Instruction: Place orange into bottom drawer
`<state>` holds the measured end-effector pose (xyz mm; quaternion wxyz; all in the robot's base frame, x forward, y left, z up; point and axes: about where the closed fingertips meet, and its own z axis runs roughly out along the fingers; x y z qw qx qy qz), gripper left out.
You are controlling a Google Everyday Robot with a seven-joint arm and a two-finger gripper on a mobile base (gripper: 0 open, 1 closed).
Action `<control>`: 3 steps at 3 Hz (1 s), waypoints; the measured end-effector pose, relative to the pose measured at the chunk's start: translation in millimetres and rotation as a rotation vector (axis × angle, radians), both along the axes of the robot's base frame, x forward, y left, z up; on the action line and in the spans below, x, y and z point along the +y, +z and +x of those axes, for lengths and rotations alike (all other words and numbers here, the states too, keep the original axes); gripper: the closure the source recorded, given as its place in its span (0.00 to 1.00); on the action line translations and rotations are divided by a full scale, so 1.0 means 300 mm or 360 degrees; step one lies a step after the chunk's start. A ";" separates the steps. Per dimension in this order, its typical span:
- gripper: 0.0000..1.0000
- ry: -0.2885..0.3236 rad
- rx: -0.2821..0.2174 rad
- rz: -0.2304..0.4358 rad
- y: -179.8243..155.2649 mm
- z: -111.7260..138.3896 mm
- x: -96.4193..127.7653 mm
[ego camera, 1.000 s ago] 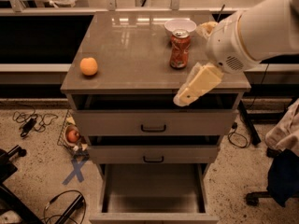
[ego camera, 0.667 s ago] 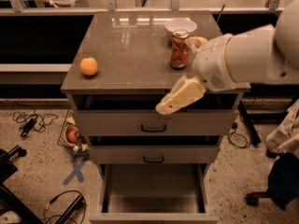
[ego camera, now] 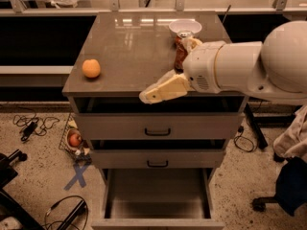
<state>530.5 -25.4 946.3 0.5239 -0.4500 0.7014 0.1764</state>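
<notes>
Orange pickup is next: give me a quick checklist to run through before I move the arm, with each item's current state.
1. Orange in view, alone on the left front of the cabinet top: ok.
2. Soda can and bowl out of the path, at the right rear: ok.
3. Gripper at the orange: not ok; it hangs over the top's front edge, well right of the fruit.
4. Gripper height above the top: cannot tell.
5. Bottom drawer pulled out, floor bare: ok.
6. Upper drawers pushed in, not covering the bottom one: ok.
</notes>
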 end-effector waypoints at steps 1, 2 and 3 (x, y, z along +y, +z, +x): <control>0.00 0.0018 -0.0009 0.0038 0.005 0.016 0.047; 0.00 0.0032 0.0003 0.0129 -0.017 0.129 0.137; 0.00 0.0046 0.0001 0.0186 -0.071 0.273 0.251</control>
